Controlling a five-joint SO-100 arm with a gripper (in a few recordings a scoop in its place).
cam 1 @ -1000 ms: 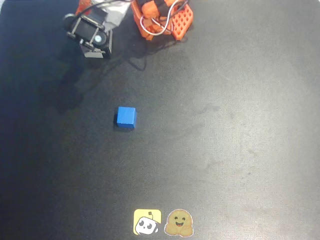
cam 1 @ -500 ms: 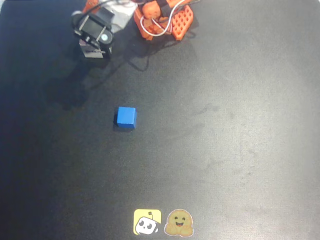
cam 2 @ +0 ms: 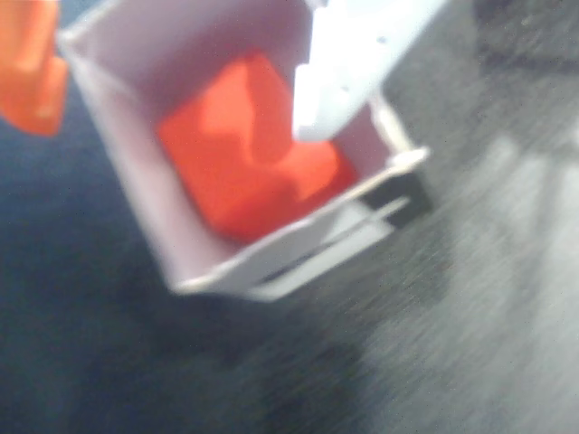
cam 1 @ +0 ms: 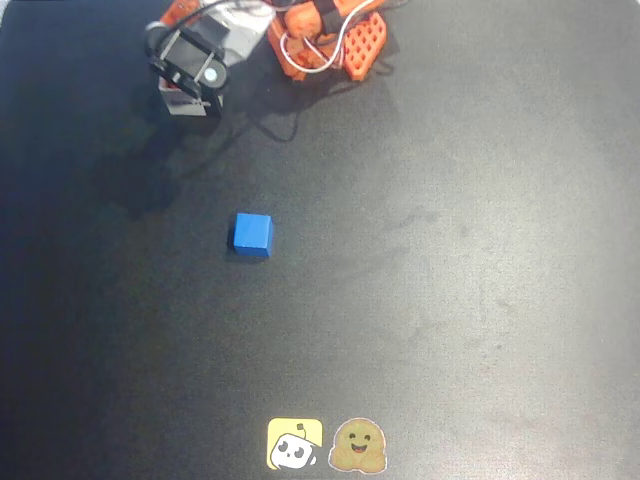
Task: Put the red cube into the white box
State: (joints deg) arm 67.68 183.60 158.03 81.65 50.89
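Sitting in the white box [cam 2: 136, 190], the red cube [cam 2: 244, 154] looks rigid, light, easy pinching by flat sides; fingers [cam 2: 335, 81] spread, empty.

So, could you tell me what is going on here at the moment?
The robot arm is at the far edge of the dark table, above a small white box. In the wrist view a red cube lies inside that box, so the drop looks done. One white finger shows above the cube without touching it. A blue cube sits apart, mid-table.
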